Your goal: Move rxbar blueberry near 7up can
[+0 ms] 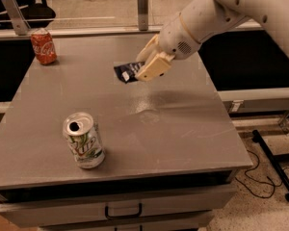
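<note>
The grey surface (183,129) spreads wide beneath the hand (145,71), which hangs over its far half. The hand is clamped on one end of the rxbar blueberry (126,72), and the wrapper juts out past its fingertips. The 7up can (83,139) stands well apart from the hand, toward the near edge. With so slim a pinch the bar might slip free, and a low approach could topple the can.

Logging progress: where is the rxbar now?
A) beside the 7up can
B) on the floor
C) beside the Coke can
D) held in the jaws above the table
D: the rxbar sticks out of the gripper, jaws shut on it, over the table's rear middle, far from the 7up can at front left.
</note>
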Motion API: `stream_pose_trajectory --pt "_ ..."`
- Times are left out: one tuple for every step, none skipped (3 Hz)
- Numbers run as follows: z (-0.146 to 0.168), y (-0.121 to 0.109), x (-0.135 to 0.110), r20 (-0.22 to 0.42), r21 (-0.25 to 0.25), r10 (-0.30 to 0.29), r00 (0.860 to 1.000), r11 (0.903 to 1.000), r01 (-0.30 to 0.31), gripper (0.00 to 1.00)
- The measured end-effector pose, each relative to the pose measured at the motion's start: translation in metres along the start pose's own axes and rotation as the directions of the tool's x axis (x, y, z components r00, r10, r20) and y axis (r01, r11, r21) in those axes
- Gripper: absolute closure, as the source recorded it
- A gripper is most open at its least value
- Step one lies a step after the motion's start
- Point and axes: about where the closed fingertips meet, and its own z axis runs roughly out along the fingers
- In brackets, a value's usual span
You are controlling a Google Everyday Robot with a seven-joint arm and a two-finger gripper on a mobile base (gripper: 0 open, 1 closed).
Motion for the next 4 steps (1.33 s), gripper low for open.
stream_pose_trajectory --pt "0.021 0.033 -0.006 0.003 -0.075 -0.063 0.998 0.9952 0.063 1.0" --pt "0.031 0.056 -0.003 -0.001 -0.127 -0.097 0.995 0.9872 0.096 1.0" --pt "0.04 0.074 0.0 -0.004 -0.182 -0.112 0.994 0.9773 0.109 1.0" --pt "0.047 0.092 0.004 -0.007 -0.242 -0.117 0.993 0.9638 0.112 0.82"
